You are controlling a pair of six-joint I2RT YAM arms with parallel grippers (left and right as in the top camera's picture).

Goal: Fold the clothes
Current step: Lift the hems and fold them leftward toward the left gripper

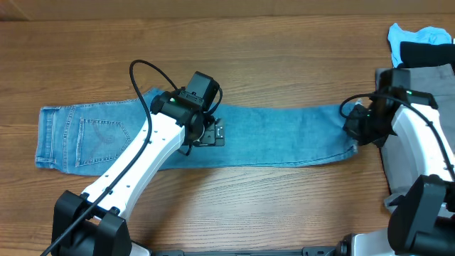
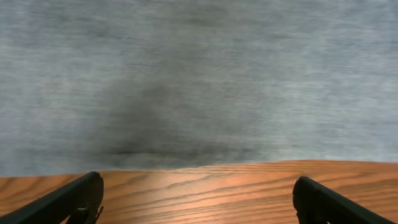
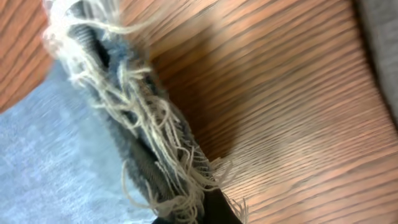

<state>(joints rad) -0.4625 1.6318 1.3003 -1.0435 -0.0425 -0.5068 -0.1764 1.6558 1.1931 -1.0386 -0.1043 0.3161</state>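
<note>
The light blue denim jeans (image 1: 284,135) lie flat and stretched left to right across the wooden table, with the waistband and a stitched back pocket at the left and the frayed hems at the right. My left gripper (image 1: 213,134) is open over the jeans' middle, at their near edge. In the left wrist view its fingers (image 2: 199,202) spread wide over bare wood, with the denim (image 2: 199,81) just ahead. My right gripper (image 1: 353,131) is at the hem end. In the right wrist view the frayed hem (image 3: 143,124) bunches up at the fingertips (image 3: 199,214), which are shut on it.
A pile of other clothes sits at the far right: a light blue garment (image 1: 426,34), a black one (image 1: 426,53) and a grey one (image 1: 426,78). The grey fabric edge shows in the right wrist view (image 3: 382,37). Wooden table (image 1: 249,57) all round.
</note>
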